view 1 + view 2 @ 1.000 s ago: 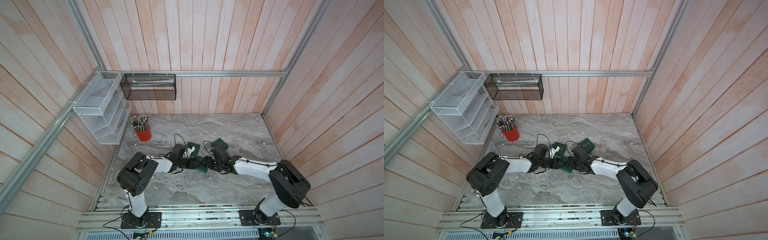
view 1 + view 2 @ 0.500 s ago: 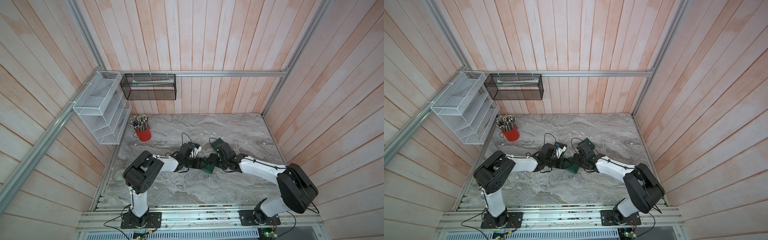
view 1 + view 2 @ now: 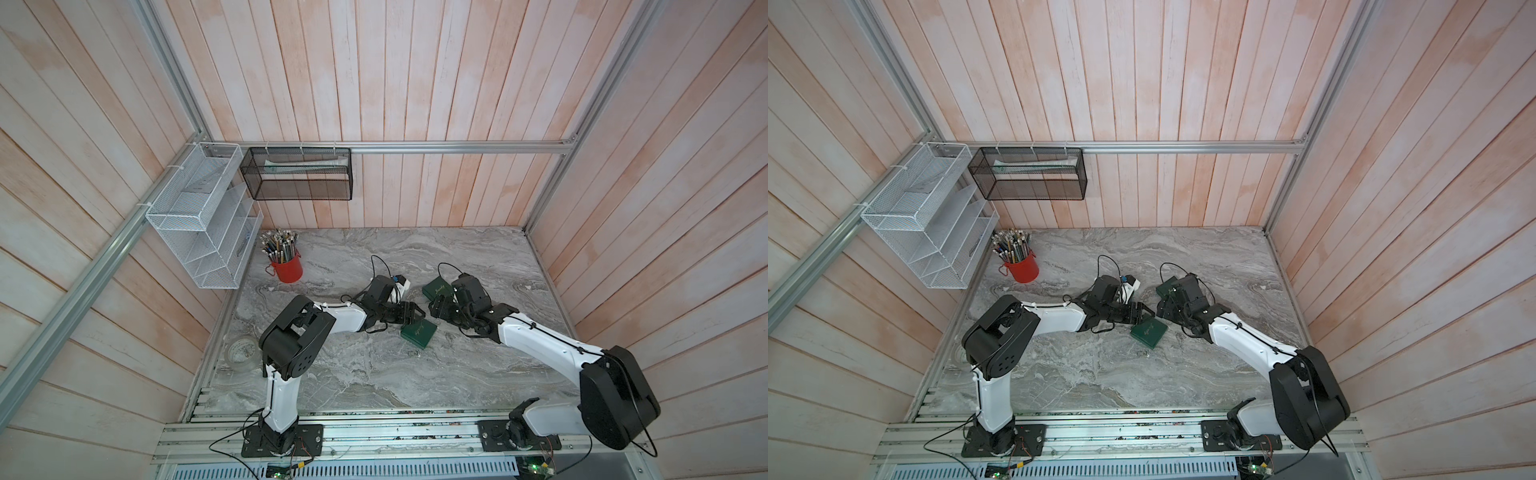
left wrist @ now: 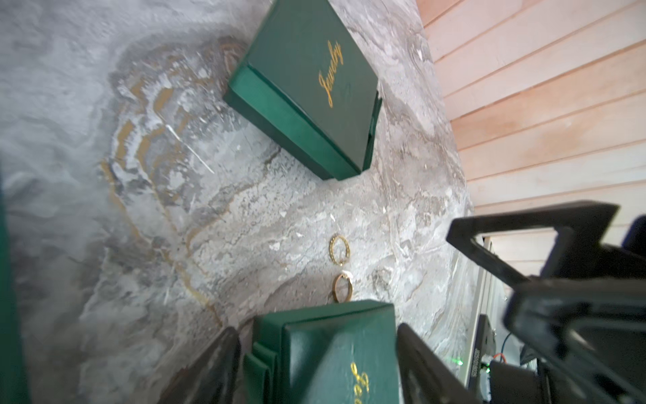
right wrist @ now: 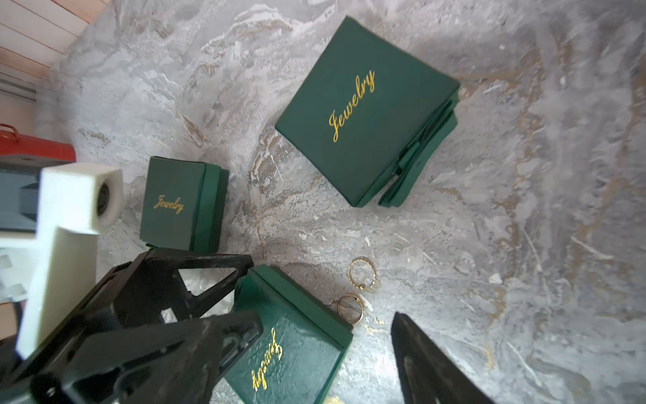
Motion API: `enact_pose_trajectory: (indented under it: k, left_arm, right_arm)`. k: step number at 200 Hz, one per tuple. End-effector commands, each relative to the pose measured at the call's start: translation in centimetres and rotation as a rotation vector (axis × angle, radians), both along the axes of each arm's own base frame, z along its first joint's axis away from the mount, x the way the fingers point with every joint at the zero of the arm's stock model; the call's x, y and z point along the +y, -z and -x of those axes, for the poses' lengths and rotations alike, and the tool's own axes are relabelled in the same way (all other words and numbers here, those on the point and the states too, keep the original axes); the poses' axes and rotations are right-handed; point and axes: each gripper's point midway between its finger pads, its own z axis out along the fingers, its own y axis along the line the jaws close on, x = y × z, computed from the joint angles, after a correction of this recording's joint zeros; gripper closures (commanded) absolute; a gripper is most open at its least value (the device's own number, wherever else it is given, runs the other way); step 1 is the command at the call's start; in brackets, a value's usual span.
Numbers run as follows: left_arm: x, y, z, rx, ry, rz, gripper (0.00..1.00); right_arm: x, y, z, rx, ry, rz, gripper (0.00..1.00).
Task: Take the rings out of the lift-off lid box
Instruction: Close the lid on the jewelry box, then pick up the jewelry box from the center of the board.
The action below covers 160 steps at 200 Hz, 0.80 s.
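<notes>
Looking first at the left tool (image 4: 316,332), we find its jaws spread wide, one on each side of a green box (image 4: 325,353) stamped "Jewelry" in gold. Its fingers (image 4: 216,367) stand close to the box's sides, and we cannot tell whether they touch it. The right tool (image 3: 437,309) faces it from close by, jaws likewise apart and with nothing between them. Its own wrist view shows a dark finger (image 5: 419,370) on each side.

Just past the box's far edge we see the rings (image 5: 363,274), two thin pale-gold hoops. They lie flat on the bare grey marble desk (image 3: 374,374), outside every box. One sits just beside the box and the second just beyond it. The two hoops do not touch each other.

Farther on lies a larger green box (image 5: 367,108), its lid sitting askew over the green layers beneath. A small green box (image 5: 178,204) lies off to the side, near the left arm's white camera housing (image 5: 77,196). In a top view we see another green box (image 3: 434,286) partly under the right arm's wrist.

At the desk's back corner stands a red cup (image 3: 286,268) full of pencils (image 3: 280,243). A white wire rack (image 3: 203,216) and a black mesh basket (image 3: 299,178) hang on the wooden walls above it. A roll of tape (image 3: 241,351) lies at the desk's edge by the left arm.
</notes>
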Motion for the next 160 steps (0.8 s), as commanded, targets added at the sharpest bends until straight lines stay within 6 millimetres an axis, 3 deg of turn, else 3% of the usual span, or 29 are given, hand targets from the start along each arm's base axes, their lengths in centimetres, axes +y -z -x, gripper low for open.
enact_pose_trajectory:
  k: [1, 43, 129, 160]
  left_arm:
    - [1.2, -0.9, -1.2, -0.051, -0.066, -0.081, 0.20]
    - [3.2, -3.7, -3.4, -0.146, -0.157, -0.194, 0.00]
    - [8.3, -3.8, -7.2, -0.200, -0.303, -0.397, 0.00]
    - [10.0, -2.7, -8.1, -0.229, -0.302, -0.505, 0.00]
  right_arm:
    - [-0.8, -0.8, -0.4, -0.052, 0.001, 0.021, 0.21]
    - [-1.0, -1.5, -1.0, -0.119, -0.006, 0.002, 0.18]
    - [0.0, -1.2, -1.3, -0.153, -0.088, -0.026, 0.16]
    - [-0.2, -0.9, -1.2, -0.157, -0.095, -0.014, 0.16]
